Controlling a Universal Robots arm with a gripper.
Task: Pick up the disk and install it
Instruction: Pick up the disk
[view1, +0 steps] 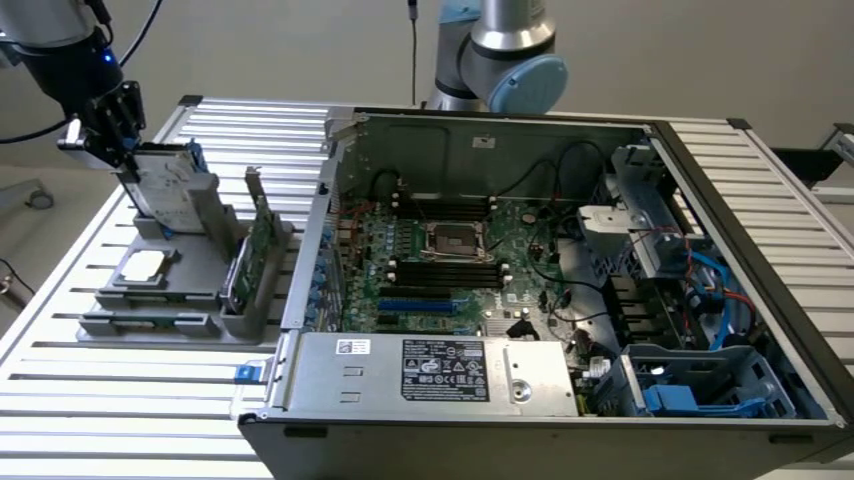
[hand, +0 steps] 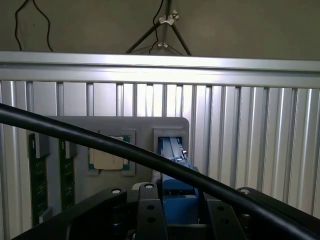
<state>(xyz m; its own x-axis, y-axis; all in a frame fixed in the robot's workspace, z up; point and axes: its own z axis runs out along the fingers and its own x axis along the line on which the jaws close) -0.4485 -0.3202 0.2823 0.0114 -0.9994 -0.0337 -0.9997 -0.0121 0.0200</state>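
Closest to the wrist camera, a black cable (hand: 150, 160) sags across the end effector (hand: 177, 205), whose fingers (hand: 149, 210) are closed partway onto the blue-railed upper edge of the disk (view1: 167, 185), kept apart by its thickness. That disk stands on edge at a slot of the grey holder (view1: 187, 300) near the worktop (view1: 80, 400) edge on the exterior view's left, probably so its top is offered to a grasp from above; whether it is clear of the slot I cannot tell. Beside it a square chip (view1: 144, 265) lies flat in a recess and a green card (view1: 254, 250) stands upright. Rightward, the computer case (view1: 534, 130) lies open-side up, seemingly to give access to its bays; a blue-fitted cage (view1: 707, 385) sits in its corner on the exterior view's right.
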